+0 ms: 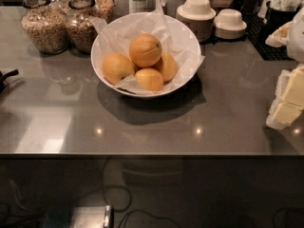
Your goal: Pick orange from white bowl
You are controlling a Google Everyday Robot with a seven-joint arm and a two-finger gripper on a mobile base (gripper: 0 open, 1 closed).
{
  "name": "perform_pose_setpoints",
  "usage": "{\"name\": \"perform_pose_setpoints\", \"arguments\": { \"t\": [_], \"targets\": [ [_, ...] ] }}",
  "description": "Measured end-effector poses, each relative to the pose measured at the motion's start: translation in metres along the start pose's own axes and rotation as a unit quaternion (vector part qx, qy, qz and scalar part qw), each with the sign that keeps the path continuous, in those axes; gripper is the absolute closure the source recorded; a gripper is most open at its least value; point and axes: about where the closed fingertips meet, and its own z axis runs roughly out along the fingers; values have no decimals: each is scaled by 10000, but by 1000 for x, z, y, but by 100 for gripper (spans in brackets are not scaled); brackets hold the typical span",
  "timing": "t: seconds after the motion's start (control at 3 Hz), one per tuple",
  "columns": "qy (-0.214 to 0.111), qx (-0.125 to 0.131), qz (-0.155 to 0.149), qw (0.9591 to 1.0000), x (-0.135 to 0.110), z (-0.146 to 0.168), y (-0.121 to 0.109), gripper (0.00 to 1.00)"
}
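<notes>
At the far left edge, farthest from the claw, a small dark object (7, 77) is poking onto the grey tabletop (142, 127). It is too cropped to identify. Two glass jars of grain (45, 25) are standing at the back left, well away from the claw and further back than it.

The white bowl (187, 34) is sitting in the middle of the tabletop, to the left of the claw and well apart from it, with crinkled white paper lining it. The orange (145, 50) is resting inside the bowl, on top of the pile. Three smaller, paler fruits (116, 67) are lying around and under it, and it is touching them. Nothing is gripping or touching the orange, so the pick looks not yet begun. The reach, the grasp and the lift out of the bowl are all left to do.

Two stacks of small upturned bowls (196, 13) are standing behind the white bowl, left of the claw and further back.

The claw (287, 101) is showing at the right edge as pale yellow and white blocks, partly cut off by the frame. It is hanging beside the tabletop's right end, nearer the front than the bowl. It is holding nothing that can be seen, and whether it is apart or together I cannot tell. A white part of the arm (297, 32) is showing above it, also cropped.
</notes>
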Motion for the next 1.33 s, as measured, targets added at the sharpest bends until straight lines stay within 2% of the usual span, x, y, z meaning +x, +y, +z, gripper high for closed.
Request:
{"name": "perform_pose_setpoints", "arguments": {
  "t": [0.33,0.67,1.0,1.33],
  "targets": [
    [-4,2,-4,10000,0,0,0,0],
    [-178,58,-149,9997,-15,-2,-5,0],
    [-827,-20,-646,9945,-54,-6,-15,0],
    [-1863,-258,-1280,9738,-99,-17,-22,0]
  ]
}}
